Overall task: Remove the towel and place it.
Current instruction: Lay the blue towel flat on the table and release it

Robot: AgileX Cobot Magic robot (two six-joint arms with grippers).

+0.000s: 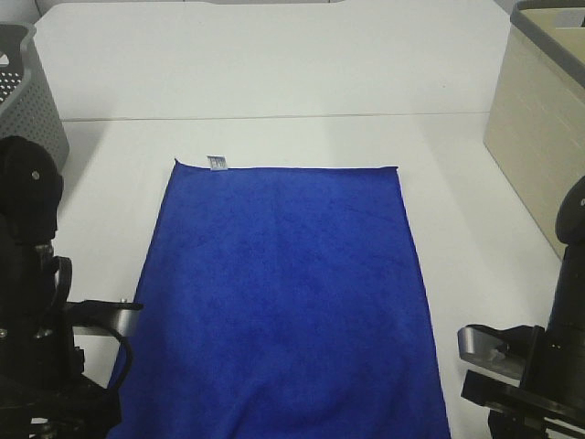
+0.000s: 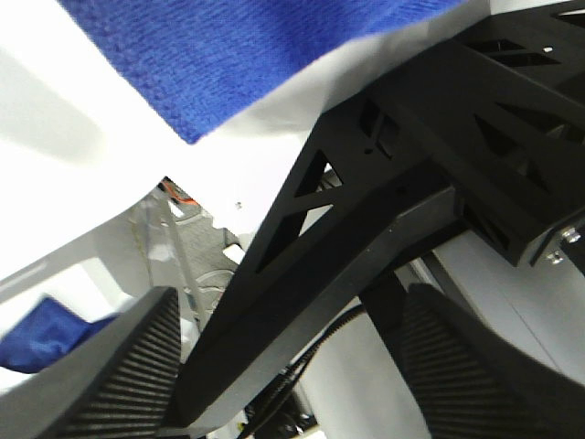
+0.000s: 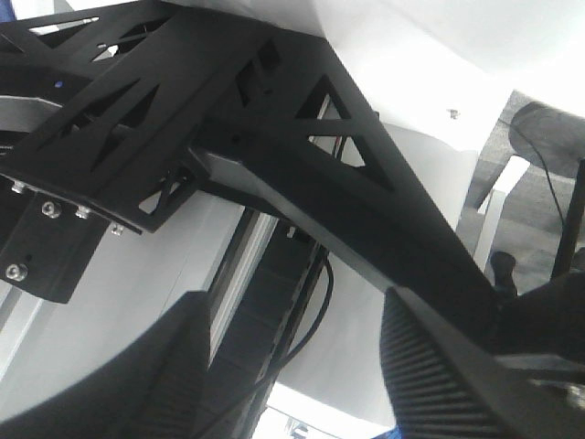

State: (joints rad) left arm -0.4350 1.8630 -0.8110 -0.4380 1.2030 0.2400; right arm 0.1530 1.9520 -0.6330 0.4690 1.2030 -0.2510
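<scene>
Towel (image 1: pixel 283 293) lies spread flat on the white table (image 1: pixel 274 82) in the high view. It is a long blue rectangle that runs from mid-table to the near edge of the picture. Its far short edge is straight, and a small pale tag (image 1: pixel 217 163) sits on that edge near the left corner. A grey basket (image 1: pixel 27 91) stands at the far left and a beige bin (image 1: pixel 539 137) at the far right, both well apart from the towel. The left arm (image 1: pixel 37 320) sits low at the near left, against the towel's long edge. The right arm (image 1: pixel 539 366) sits low at the near right, with a strip of bare table between it and the towel. Neither pincer can be made out here.

In the left wrist view, the left gripper (image 2: pixel 283 311) is released. Its ribbed fingers (image 2: pixel 119 366) stand wide apart with nothing gripped, and a black strut (image 2: pixel 366 229) shows behind the gap. A corner of the towel (image 2: pixel 256 55) lies on the table beyond, clear of the fingers. A second patch of blue shows beside one finger; whether they touch cannot be told.

In the right wrist view, the right gripper (image 3: pixel 294 311) is likewise released. Its fingers (image 3: pixel 448 375) are spread with nothing between them, and more black strut work (image 3: pixel 274 137) lies behind.
</scene>
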